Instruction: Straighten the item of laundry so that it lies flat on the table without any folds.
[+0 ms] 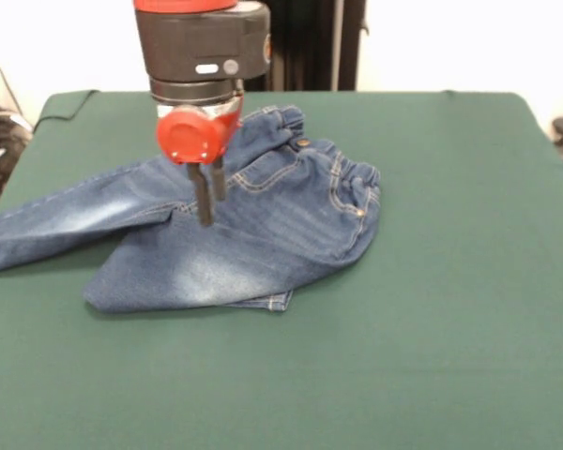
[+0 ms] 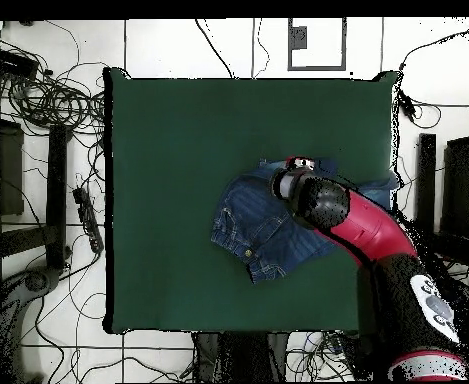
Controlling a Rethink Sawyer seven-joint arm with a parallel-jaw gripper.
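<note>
End effector (image 1: pixel 207 208) poised over the crumpled blue jeans (image 1: pixel 263 230) on the green desk (image 1: pixel 450 328), fingers almost fully open and apparently holding nothing; a sound grasp would pinch one layer of the folded-under leg and draw it outward.

Soft, even light is falling on the table (image 1: pixel 450 281), the jeans (image 1: pixel 263 234) casting perhaps a faint shadow just beside them.
</note>
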